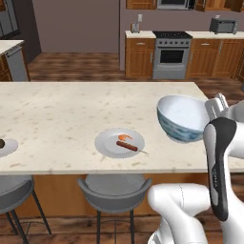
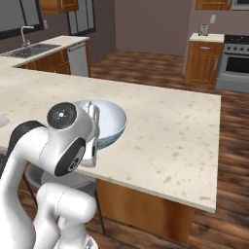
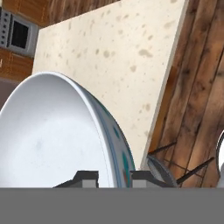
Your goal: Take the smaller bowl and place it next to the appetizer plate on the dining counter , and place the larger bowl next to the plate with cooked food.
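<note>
The larger bowl (image 1: 182, 119), white with a blue-green pattern, hangs tilted just above the right part of the dining counter (image 1: 57, 109). My gripper (image 1: 217, 106) is shut on its right rim. In the hand view the rim of the larger bowl (image 3: 57, 131) sits between the two fingertips of the gripper (image 3: 114, 177). The plate with cooked food (image 1: 119, 142) lies left of the bowl near the front edge. The appetizer plate (image 1: 5, 146) with its dark ball is at the far left edge. The smaller bowl is out of view.
Grey stools (image 1: 114, 188) stand under the counter's front edge. The counter's right end (image 2: 214, 146) drops to wooden floor. Cabinets and a stove (image 1: 170, 55) line the far wall. My own arm (image 2: 63, 141) hides part of the bowl in the right base view.
</note>
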### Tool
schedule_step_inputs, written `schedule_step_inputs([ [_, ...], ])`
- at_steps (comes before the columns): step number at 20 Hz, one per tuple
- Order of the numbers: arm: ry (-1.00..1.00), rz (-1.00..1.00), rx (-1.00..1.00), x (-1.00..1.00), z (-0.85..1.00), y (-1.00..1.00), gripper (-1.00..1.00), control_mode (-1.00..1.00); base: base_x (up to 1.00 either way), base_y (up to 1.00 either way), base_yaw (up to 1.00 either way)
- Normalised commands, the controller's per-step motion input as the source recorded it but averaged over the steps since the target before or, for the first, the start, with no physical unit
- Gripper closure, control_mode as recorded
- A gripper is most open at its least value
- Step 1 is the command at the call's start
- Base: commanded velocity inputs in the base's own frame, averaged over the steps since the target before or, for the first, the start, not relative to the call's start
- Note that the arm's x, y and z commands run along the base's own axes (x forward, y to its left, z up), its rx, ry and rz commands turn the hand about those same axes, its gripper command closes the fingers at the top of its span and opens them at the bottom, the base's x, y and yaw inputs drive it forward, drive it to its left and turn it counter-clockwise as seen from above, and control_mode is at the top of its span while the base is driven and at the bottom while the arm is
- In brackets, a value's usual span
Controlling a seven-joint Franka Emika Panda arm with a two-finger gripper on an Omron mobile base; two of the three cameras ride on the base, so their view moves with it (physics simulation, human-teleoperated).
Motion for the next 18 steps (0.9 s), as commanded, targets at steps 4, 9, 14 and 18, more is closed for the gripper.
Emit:
schedule_step_inputs([
  [4, -0.01, 0.00, -0.01, 0.13, -0.49, -0.02, 1.00, -1.00, 0.00, 0.00, 0.00],
  [9, -0.01, -0.05, -0.20, 0.15, -0.36, 0.01, 1.00, -1.00, 0.00, 0.00, 0.00],
  [14, 0.00, -0.01, -0.02, 0.18, -0.05, -0.06, 1.00, -1.00, 0.00, 0.00, 0.00],
  [18, 0.02, 0.00, 0.01, 0.22, -0.07, -0.09, 1.00, -1.00, 0.00, 0.00, 0.00],
])
